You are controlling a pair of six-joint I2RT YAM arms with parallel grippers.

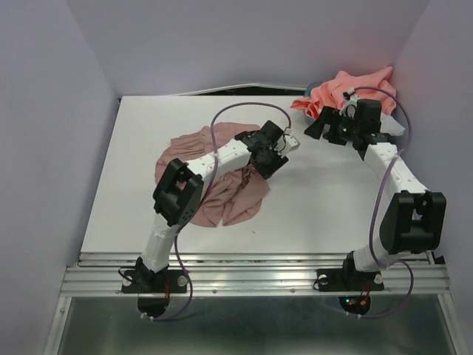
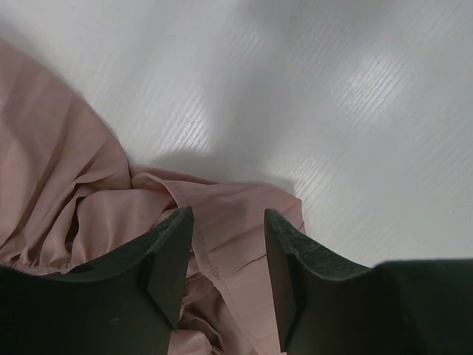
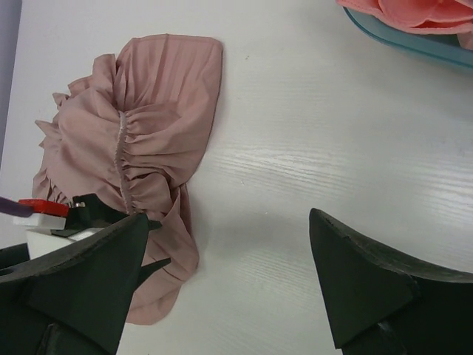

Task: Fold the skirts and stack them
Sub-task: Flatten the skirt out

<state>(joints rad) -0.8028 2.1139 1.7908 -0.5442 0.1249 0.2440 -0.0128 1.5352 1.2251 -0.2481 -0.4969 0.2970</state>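
The dusty mauve-pink skirt [image 1: 214, 185] lies crumpled on the white table, centre-left. My left gripper [image 1: 266, 166] is open and low over the skirt's right edge. In the left wrist view its two fingers stand either side of a hemmed fold of the skirt [image 2: 229, 222], with gaps between the pads and the cloth. My right gripper [image 1: 310, 132] is open and empty, above bare table to the right of the skirt [image 3: 148, 126]. Coral-salmon cloth [image 1: 351, 89] is heaped at the back right. The pale white-blue skirt is beside it.
The teal basket [image 1: 401, 124] holds the coral cloth at the back right corner; its rim [image 3: 414, 41] shows at the top of the right wrist view. Lilac walls enclose the table on three sides. The left arm's purple cable loops above the skirt.
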